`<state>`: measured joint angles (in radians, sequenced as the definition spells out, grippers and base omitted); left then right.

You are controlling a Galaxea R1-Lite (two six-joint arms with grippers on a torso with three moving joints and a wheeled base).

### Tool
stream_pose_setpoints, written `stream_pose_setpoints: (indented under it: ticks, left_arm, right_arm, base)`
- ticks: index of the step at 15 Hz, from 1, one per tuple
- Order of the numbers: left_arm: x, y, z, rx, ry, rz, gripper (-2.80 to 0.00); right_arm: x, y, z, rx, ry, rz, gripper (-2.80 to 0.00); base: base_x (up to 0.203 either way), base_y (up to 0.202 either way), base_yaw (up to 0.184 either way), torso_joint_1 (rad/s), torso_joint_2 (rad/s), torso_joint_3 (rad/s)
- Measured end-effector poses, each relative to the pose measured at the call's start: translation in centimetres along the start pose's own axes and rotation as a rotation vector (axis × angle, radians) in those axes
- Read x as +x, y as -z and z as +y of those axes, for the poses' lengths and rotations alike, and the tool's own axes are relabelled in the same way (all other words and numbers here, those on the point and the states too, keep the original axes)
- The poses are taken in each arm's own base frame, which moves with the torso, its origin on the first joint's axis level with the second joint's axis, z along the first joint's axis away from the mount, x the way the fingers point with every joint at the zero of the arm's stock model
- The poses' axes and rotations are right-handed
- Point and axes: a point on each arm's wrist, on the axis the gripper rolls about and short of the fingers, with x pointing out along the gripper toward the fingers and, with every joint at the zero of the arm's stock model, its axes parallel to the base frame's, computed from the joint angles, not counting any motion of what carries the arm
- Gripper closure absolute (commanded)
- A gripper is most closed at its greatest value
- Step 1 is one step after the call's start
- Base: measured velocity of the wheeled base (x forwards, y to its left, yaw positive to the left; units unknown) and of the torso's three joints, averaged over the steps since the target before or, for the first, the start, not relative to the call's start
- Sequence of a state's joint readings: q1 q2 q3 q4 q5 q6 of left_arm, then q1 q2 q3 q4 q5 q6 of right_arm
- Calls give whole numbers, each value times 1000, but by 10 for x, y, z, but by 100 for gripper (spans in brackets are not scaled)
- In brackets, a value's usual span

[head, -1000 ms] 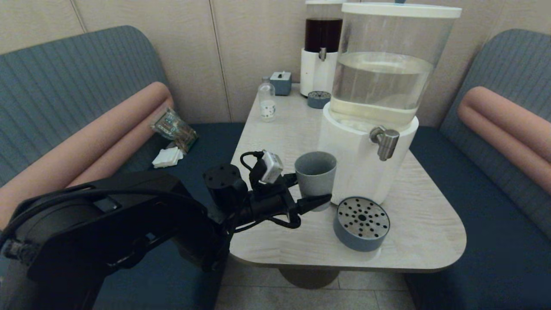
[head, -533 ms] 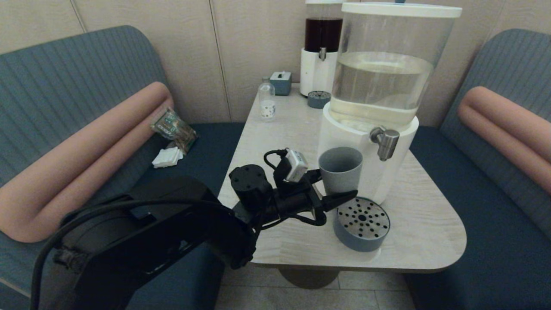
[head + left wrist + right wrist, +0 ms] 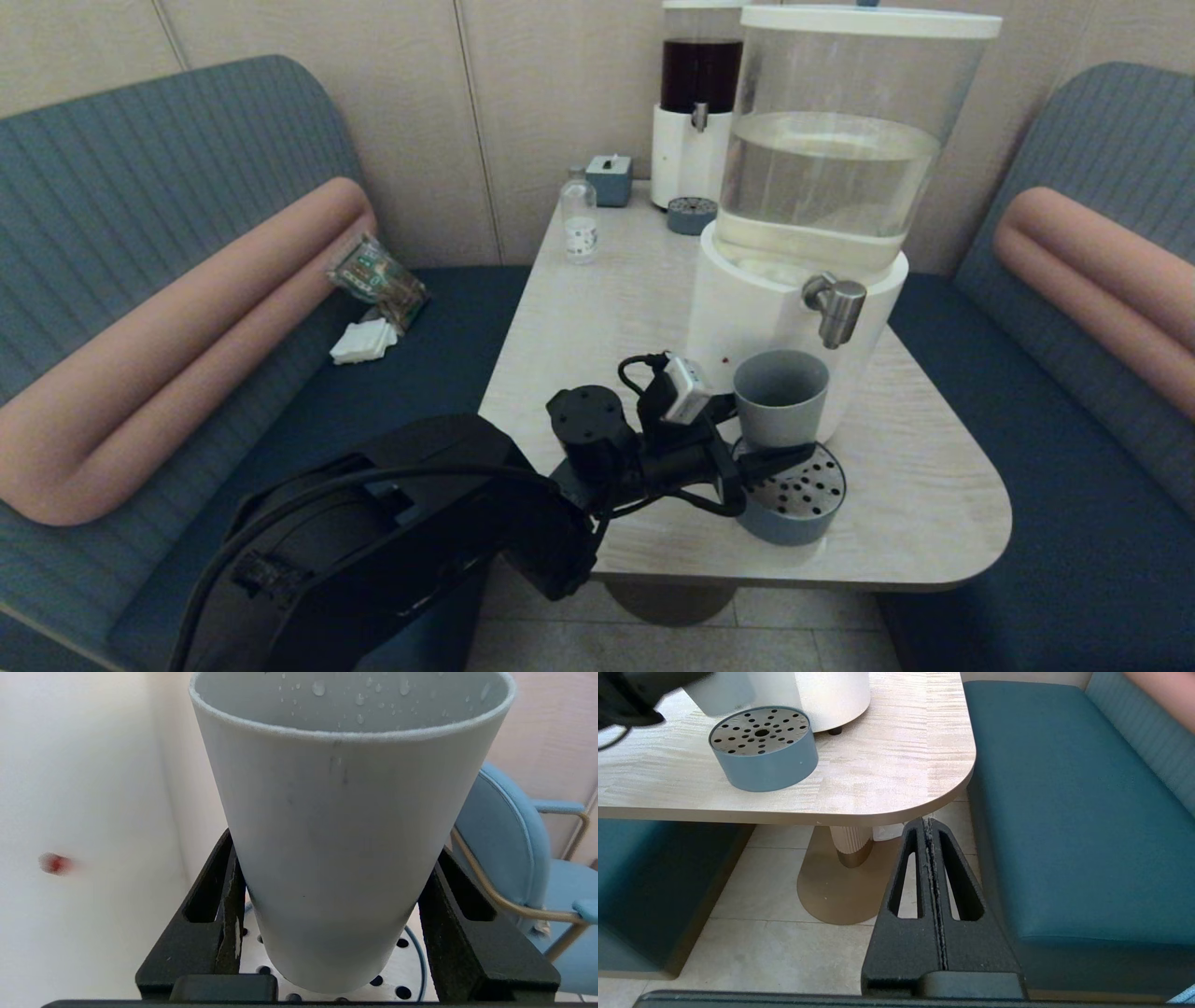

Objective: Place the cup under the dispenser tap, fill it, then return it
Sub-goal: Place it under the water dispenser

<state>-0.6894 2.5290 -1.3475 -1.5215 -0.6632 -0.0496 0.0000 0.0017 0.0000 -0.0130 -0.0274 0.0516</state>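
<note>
The grey-blue cup [image 3: 780, 397] is held upright in my left gripper [image 3: 767, 450], which is shut on its lower part. It hangs over the back of the round perforated drip tray [image 3: 810, 487], just left of and below the steel dispenser tap [image 3: 834, 308]. In the left wrist view the black fingers [image 3: 224, 891] clamp the cup [image 3: 345, 826] on both sides. Droplets cling to its inner wall, and the drip tray [image 3: 413, 963] shows beneath it. Whether the cup's base touches the tray is hidden. My right gripper [image 3: 927, 822] is shut and empty, parked low beside the table's near corner.
The big dispenser's white base [image 3: 747, 313] stands right behind the cup. At the table's back are a small dark-liquid dispenser [image 3: 698, 103], its little tray [image 3: 692, 216], a clear bottle [image 3: 579, 224] and a grey box [image 3: 610, 179]. Blue benches flank the table [image 3: 896, 448].
My left arm has carried the cup to the right, from beside the dispenser's base to over the drip tray near the tap. The right arm has not moved.
</note>
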Motion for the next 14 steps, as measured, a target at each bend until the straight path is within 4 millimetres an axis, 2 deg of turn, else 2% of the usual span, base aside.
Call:
stream_pose_setpoints:
  ticks: [4, 9, 14]
  left_arm:
    - [9, 7, 6, 26, 5, -35, 0]
    - [14, 30, 6, 21, 17, -31, 0]
    - [21, 44, 10, 34, 20, -50, 0]
  right_arm:
    - [0, 0, 0, 0, 0, 0, 0]
    - [0, 0, 0, 0, 0, 0, 0]
    - [0, 0, 0, 0, 0, 0, 0]
  base:
    - [0, 0, 0, 0, 0, 0]
    - [0, 0, 0, 0, 0, 0]
    - [0, 0, 0, 0, 0, 0]
